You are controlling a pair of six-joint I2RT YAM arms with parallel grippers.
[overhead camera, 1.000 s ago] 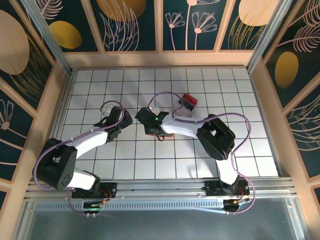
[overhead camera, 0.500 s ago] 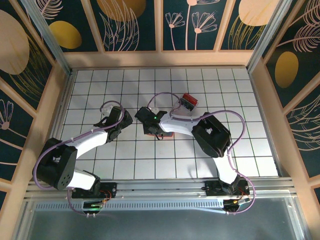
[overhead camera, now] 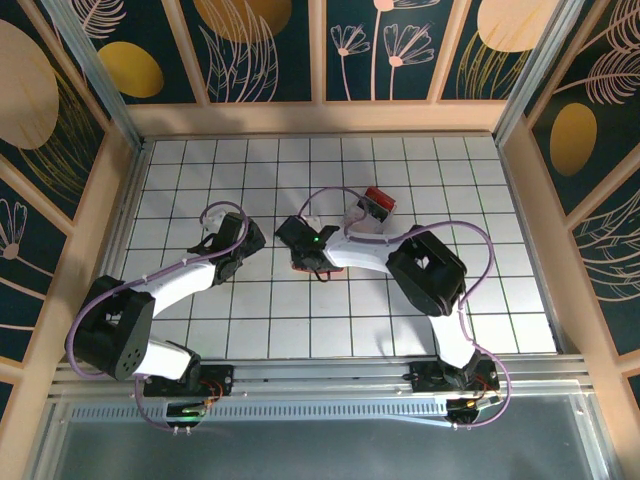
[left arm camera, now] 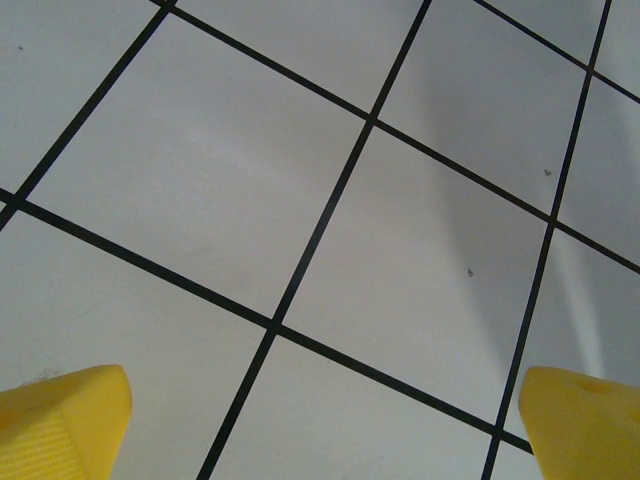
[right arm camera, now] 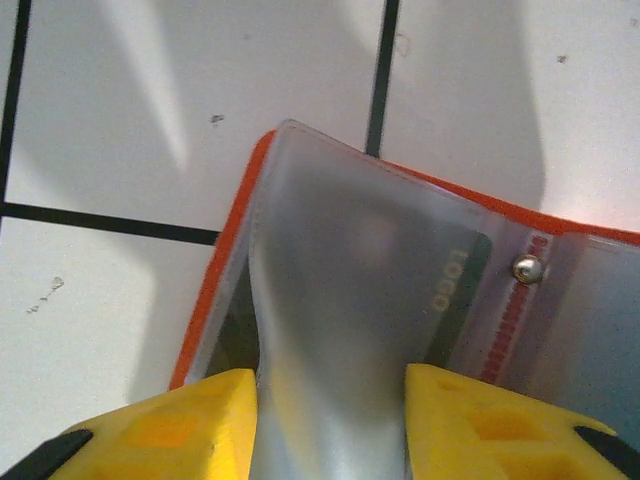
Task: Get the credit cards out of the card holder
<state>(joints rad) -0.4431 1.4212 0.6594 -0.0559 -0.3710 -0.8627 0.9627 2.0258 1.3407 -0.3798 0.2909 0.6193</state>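
Observation:
The card holder [right arm camera: 212, 300], orange-rimmed, lies open on the white tiles, and a sliver of it [overhead camera: 299, 267] peeks out under my right wrist. Its frosted clear sleeve [right arm camera: 340, 290] bulges upward, squeezed between the yellow fingers of my right gripper [right arm camera: 330, 425], which is closing on it. A dark credit card [right arm camera: 455, 290] with pale letters shows through the sleeve, inside the pocket. My left gripper [left arm camera: 325, 430] hangs open over bare tile, its fingertips [left arm camera: 70, 420] far apart, about a tile left of the holder [overhead camera: 245, 242].
A small clear box with red and black contents [overhead camera: 378, 203] sits behind the right arm. A metal snap [right arm camera: 527, 267] marks the holder's fold. Wooden walls [overhead camera: 320, 115] ring the tiled floor.
The right gripper has narrowed its jaws onto the holder's sleeve and shifted slightly over the holder. The left arm has stayed still.

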